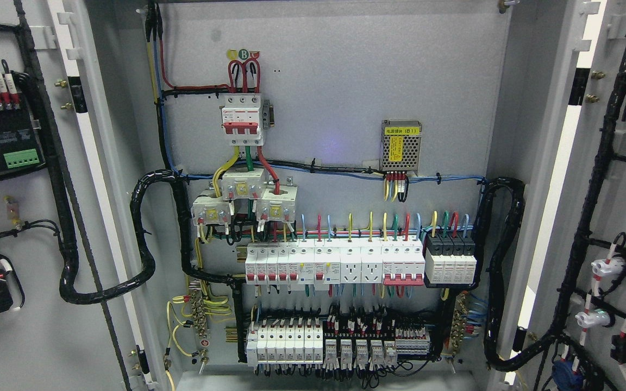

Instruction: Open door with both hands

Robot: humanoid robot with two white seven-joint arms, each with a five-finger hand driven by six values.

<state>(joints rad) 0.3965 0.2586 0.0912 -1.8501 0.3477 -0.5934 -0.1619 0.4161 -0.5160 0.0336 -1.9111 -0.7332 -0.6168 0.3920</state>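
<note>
Neither hand shows in the head view, so I cannot tell their state. Both doors stand swung wide: left door (47, 228) at the picture's left, right door (617, 217) at its right, inner faces toward the camera, long axes upright. Pushed further, the cable looms (144, 233) at the hinges could strain or snag.

Grey cabinet back panel (335, 81), white breakers (313, 263) with red levers, black cable bundles (144, 239).
</note>
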